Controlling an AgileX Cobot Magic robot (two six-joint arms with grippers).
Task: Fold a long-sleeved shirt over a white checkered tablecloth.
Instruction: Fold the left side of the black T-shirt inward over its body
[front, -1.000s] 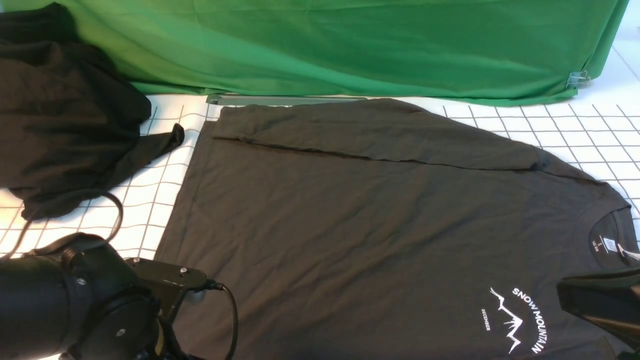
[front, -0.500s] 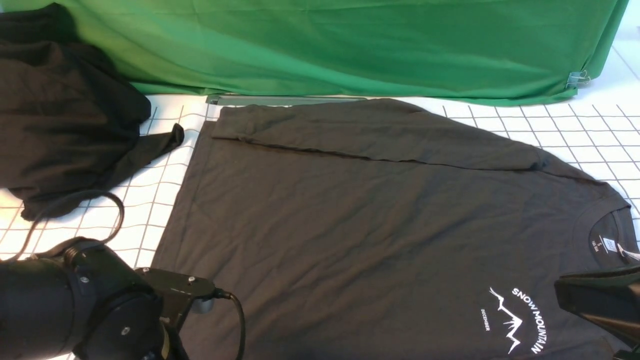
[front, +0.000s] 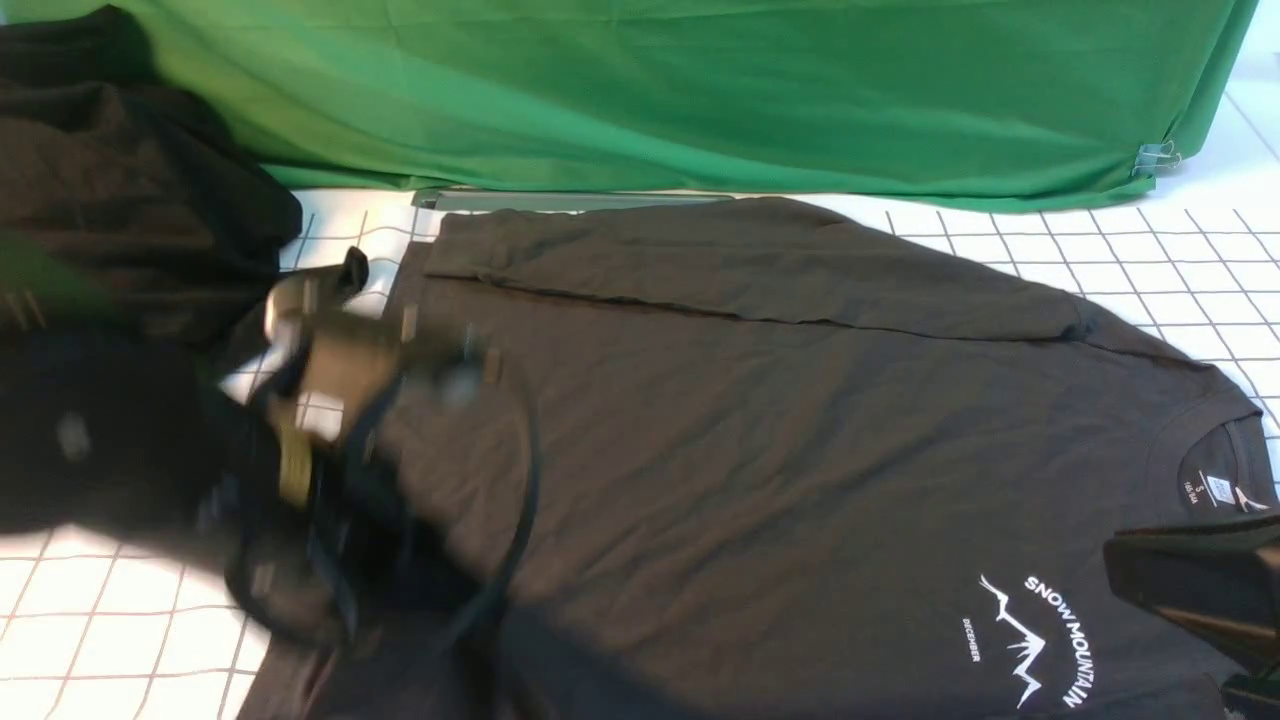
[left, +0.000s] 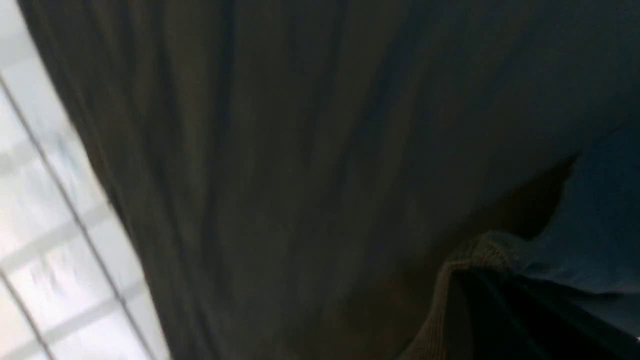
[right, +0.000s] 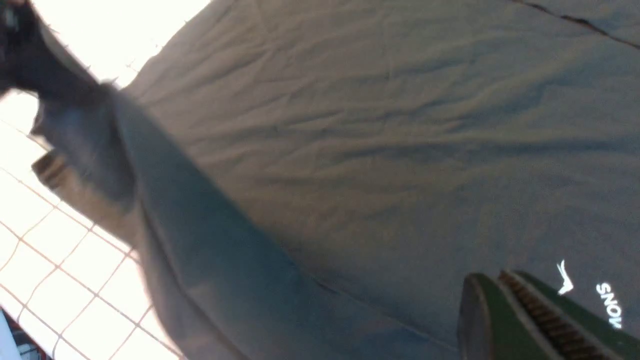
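ok so the left end effector (left: 492, 300) is clenched, and in its wrist view a ribbed cuff (left: 465, 260) sits right at its tip, so I'm reading it as grasping the near sleeve (right: 200, 240) by that cuff. The front view is too smeared there to confirm. From that pinch the sleeve runs back down to the near edge of the long-sleeved shirt (front: 760, 420), which lies flat on the white checkered tablecloth (front: 1150, 260) covering the desk. Its long axis goes side to side: hem at the robot's left, collar (front: 1215, 470) at its right. So the body of the shirt is ahead and to the right of the left end effector, and I'd guess that's where the sleeve needs to land, roughly parallel to the far sleeve (front: 750, 265), which already lies across the far edge. The right end effector (right: 492, 282) is clenched too, with nothing visible between its jaws. It sits high over the chest beside the collar, so the left arm is clearly the nearer 1 for this. The heap of black cloth (front: 130, 200) sits apart, off to the left.
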